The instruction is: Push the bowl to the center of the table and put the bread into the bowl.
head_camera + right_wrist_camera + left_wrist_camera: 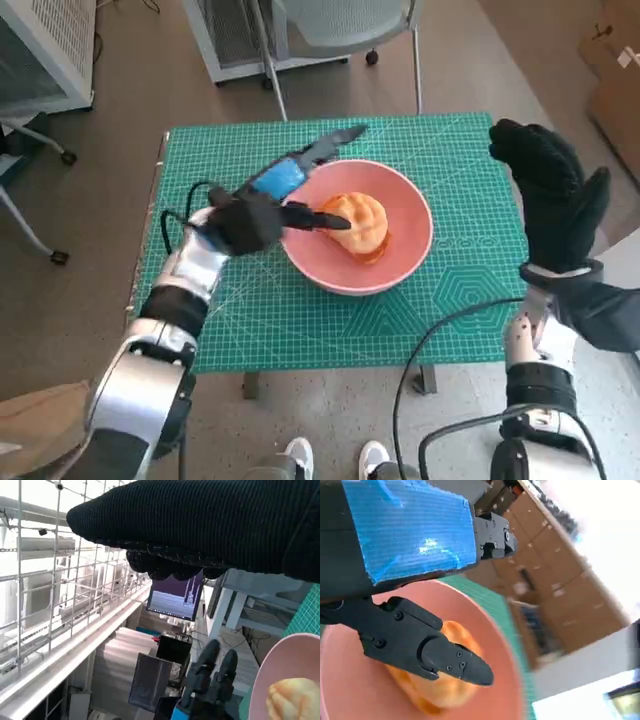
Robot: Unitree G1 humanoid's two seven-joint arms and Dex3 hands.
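Bowl (pixel 405 250) pink, near centre of green mat (pixel 460 290). Bread (pixel 360 222) inside bowl. Left hand (pixel 262 205) at bowl's 9 o'clock rim, fingers (pixel 452 661) spread over bread (contact unclear), holding nothing. Right hand (pixel 550 190) raised at 3 o'clock, fingers apart, empty.

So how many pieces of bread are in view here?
1. The bread lies inside the pink bowl, which stands mid-table, with the left hand over the bowl's rim beside it. More hidden underneath is unlikely.
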